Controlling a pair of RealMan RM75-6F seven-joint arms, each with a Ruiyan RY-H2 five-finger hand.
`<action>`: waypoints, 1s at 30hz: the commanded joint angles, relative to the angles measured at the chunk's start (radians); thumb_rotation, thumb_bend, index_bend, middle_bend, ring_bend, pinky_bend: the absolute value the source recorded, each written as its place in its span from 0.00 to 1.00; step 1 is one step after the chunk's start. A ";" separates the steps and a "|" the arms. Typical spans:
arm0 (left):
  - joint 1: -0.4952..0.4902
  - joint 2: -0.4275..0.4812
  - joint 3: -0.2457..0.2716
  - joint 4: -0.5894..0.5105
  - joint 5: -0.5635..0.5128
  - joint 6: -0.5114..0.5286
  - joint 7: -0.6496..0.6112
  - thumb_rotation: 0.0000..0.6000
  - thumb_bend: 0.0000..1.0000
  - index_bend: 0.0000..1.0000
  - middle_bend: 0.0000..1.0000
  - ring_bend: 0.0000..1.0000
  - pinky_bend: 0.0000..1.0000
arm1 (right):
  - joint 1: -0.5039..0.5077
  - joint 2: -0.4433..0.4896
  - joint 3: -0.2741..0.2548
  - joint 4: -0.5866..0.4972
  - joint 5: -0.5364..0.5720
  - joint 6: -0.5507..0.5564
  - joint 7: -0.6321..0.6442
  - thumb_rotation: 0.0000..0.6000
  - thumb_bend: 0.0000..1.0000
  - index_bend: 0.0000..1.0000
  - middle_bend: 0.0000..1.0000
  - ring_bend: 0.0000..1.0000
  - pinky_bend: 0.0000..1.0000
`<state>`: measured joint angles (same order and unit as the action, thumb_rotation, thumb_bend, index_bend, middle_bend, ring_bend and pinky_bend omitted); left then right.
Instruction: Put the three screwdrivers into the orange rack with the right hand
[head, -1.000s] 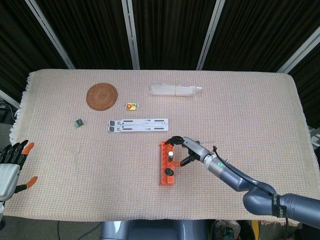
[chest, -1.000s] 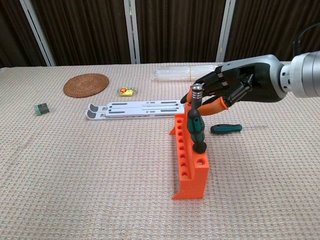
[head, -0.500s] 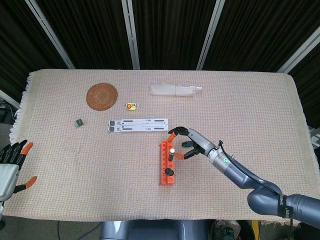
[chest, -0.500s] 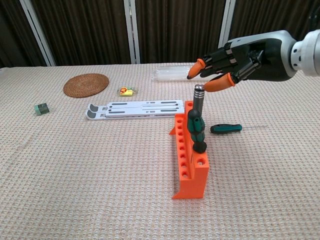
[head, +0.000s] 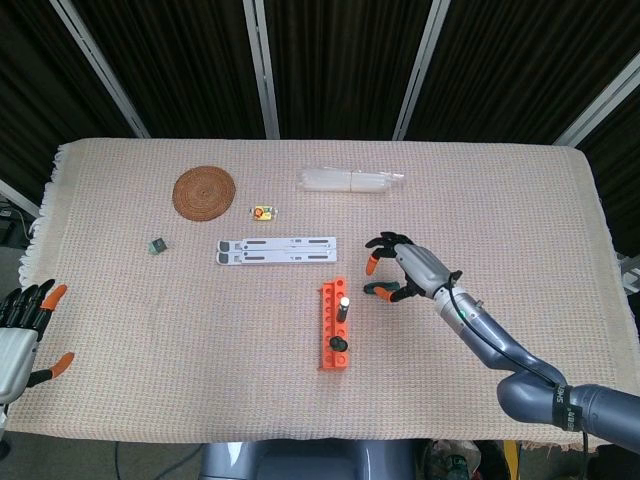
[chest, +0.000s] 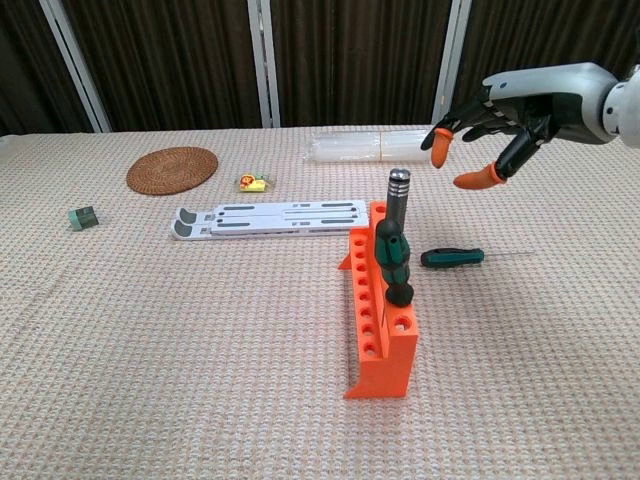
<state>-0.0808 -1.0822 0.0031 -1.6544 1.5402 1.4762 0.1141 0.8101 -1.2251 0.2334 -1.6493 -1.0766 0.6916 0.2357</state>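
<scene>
The orange rack (head: 329, 322) (chest: 383, 345) lies mid-table, its holes in a row. Two screwdrivers stand in it: a tall one with a silver cap (chest: 398, 200) (head: 343, 302) and a shorter green-and-black one (chest: 398, 281) (head: 340, 345) in front of it. A third green-handled screwdriver (chest: 452, 257) lies flat on the cloth right of the rack. My right hand (head: 404, 268) (chest: 505, 118) hovers above and right of the rack, fingers spread, holding nothing. My left hand (head: 22, 332) hovers at the table's front left edge, fingers apart and empty.
A white slotted stand (head: 277, 250) (chest: 270, 217) lies just behind the rack. Further back are a woven coaster (head: 204, 191), a small yellow item (head: 263, 212), a green block (head: 156, 245) and a clear plastic bundle (head: 350, 180).
My right hand has let go of the silver-capped screwdriver, which stays upright in the rack. The hand opened, rose and drew away to the right.
</scene>
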 joint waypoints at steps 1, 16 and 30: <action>0.000 0.001 0.001 -0.001 -0.001 -0.002 0.002 1.00 0.21 0.00 0.00 0.00 0.00 | 0.035 -0.089 -0.083 0.085 0.041 0.134 -0.324 1.00 0.29 0.46 0.16 0.00 0.00; -0.004 -0.006 0.001 0.011 -0.015 -0.021 0.002 1.00 0.21 0.00 0.00 0.00 0.00 | 0.104 -0.241 -0.136 0.195 0.122 0.202 -0.745 1.00 0.21 0.39 0.11 0.00 0.00; -0.005 -0.018 0.003 0.040 -0.019 -0.029 -0.020 1.00 0.21 0.00 0.00 0.00 0.00 | 0.147 -0.332 -0.152 0.252 0.280 0.187 -0.948 1.00 0.10 0.43 0.11 0.00 0.00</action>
<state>-0.0859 -1.1004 0.0062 -1.6143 1.5217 1.4468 0.0944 0.9540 -1.5524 0.0817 -1.4031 -0.8026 0.8823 -0.7080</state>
